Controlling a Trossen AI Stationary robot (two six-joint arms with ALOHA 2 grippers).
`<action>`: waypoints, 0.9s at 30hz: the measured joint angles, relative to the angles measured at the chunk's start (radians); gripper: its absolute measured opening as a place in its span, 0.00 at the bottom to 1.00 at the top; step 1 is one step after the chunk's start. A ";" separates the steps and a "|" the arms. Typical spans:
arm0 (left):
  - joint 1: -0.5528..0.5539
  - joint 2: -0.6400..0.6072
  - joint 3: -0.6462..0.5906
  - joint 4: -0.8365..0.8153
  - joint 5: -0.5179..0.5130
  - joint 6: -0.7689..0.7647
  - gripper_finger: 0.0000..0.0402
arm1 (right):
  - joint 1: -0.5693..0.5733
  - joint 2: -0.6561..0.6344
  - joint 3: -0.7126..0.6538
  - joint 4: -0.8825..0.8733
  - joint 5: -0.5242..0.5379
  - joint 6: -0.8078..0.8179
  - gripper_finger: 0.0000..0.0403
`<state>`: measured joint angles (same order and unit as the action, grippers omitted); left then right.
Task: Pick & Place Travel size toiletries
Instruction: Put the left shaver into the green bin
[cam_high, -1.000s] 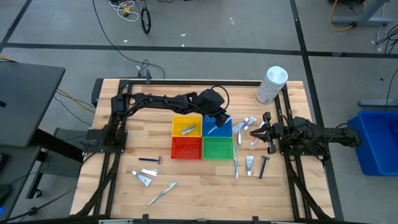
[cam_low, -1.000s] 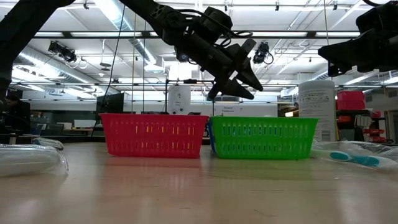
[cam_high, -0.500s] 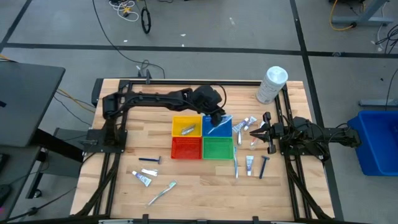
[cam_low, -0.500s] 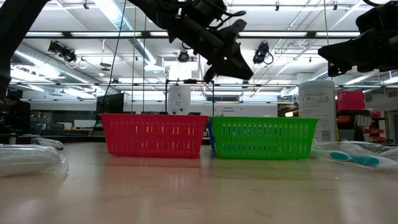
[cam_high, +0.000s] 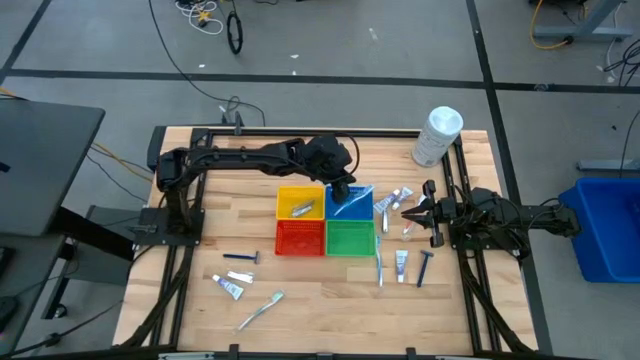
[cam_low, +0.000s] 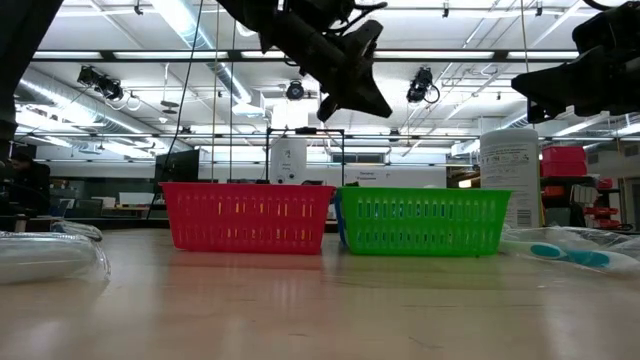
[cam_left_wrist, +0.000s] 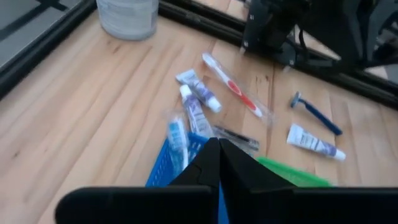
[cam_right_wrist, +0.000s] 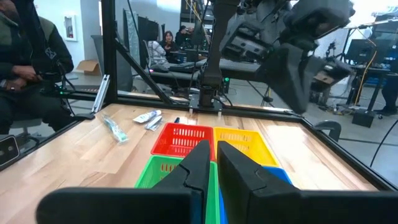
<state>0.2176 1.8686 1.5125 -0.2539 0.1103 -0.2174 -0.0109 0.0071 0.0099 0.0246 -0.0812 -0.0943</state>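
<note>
**Left arm poised over the blue basket, jaws closed and empty**

The left gripper (cam_high: 341, 187) hangs above the blue plastic basket (cam_high: 349, 201), its jaws pressed together with nothing between them. In the low view it sits high over the red basket (cam_low: 247, 216) and the green basket (cam_low: 423, 220). The four baskets form a square at the middle of the wooden table (cam_high: 200, 300): yellow basket (cam_high: 301, 203) at 10 o'clock of the square, blue at 2, red at 7, green at 5.

A pale toothbrush (cam_high: 348, 205) lies in the blue basket and a silvery packet (cam_high: 303, 209) in the yellow one.

The remaining toiletries lie loose on the table. At 3 o'clock from the baskets are small white tubes (cam_left_wrist: 198, 91), a clear toothbrush with red (cam_left_wrist: 235, 93), a blue razor (cam_left_wrist: 315, 112) and another white tube (cam_left_wrist: 313, 142). At 7 o'clock lie a dark razor (cam_high: 241, 257), a small tube (cam_high: 229, 288) and a toothbrush (cam_high: 261, 310).

The right gripper (cam_high: 412, 210) waits at 3 o'clock of the table, jaws nearly together and holding nothing. A large white cylindrical container (cam_high: 437, 136) stands at 1 o'clock.
</note>
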 joint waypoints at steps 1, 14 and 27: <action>0.000 -0.009 -0.011 -0.008 0.007 0.011 0.01 | 0.000 0.000 0.000 0.000 0.000 0.000 0.10; -0.065 -0.206 -0.280 0.045 -0.006 0.021 0.02 | 0.000 0.000 0.000 0.000 0.000 0.000 0.10; -0.088 -0.493 -0.567 0.050 -0.048 -0.007 0.01 | 0.000 0.000 0.000 0.000 0.001 0.000 0.10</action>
<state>0.1299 1.3753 0.9454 -0.2037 0.0628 -0.2244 -0.0109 0.0074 0.0099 0.0245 -0.0807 -0.0940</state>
